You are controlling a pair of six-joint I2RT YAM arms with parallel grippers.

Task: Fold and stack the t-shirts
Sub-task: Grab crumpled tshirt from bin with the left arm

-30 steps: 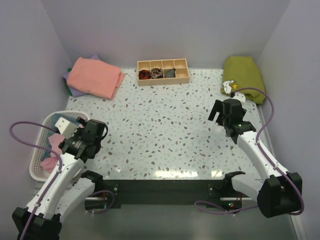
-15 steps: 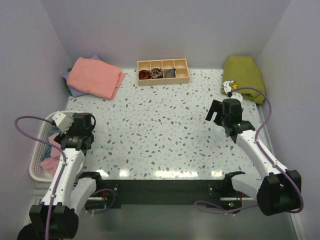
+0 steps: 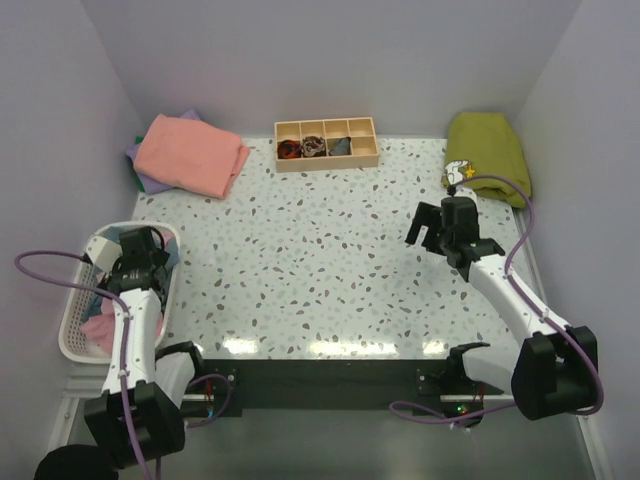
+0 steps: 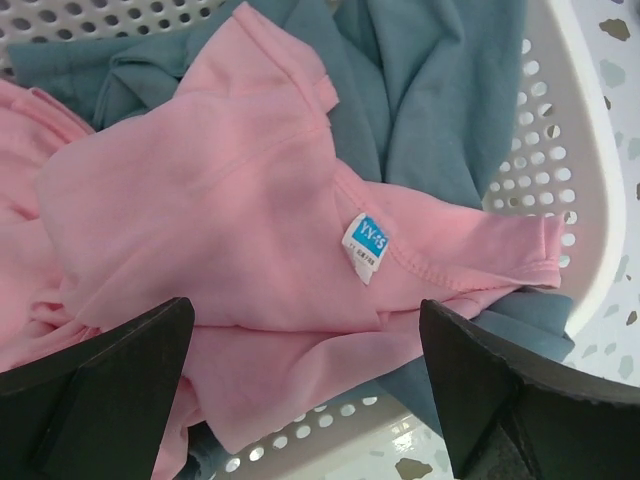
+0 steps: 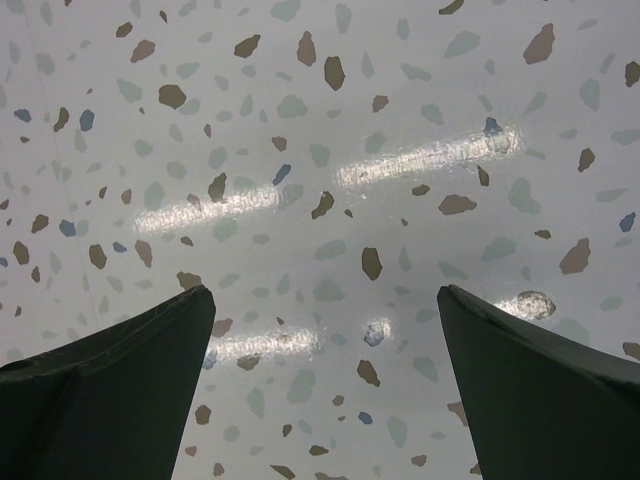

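Over the white basket (image 4: pixel 565 150) at the table's (image 3: pixel 320 260) left edge, you had the left gripper (image 4: pixel 305 325) hanging with its fingers (image 4: pixel 110 380) spread wide and nothing between them. Right below it lay a crumpled pink t-shirt (image 4: pixel 200 220), its small blue-and-white neck label (image 4: pixel 365 243) turned up. It rested on a teal-blue t-shirt (image 4: pixel 440 100), which filled the basket's far side and showed again under the pink hem. Whether the fingertips touched the cloth, the wrist view did not tell.

In the back left corner, a folded salmon-coral t-shirt (image 3: pixel 190 155) sat on a lavender t-shirt (image 3: pixel 145 182), well apart from both arms.

Your right gripper (image 5: pixel 325 295) hung above bare speckled table, right of the middle. Its fingers (image 5: pixel 530 380) were likewise wide apart and held nothing. Behind it, in the back right corner, lay an olive-green cloth (image 3: pixel 487 150). Against the back wall, near the middle, stood the compartmented wooden tray (image 3: pixel 327 161), with small dark items (image 3: pixel 313 147) in its three left compartments.
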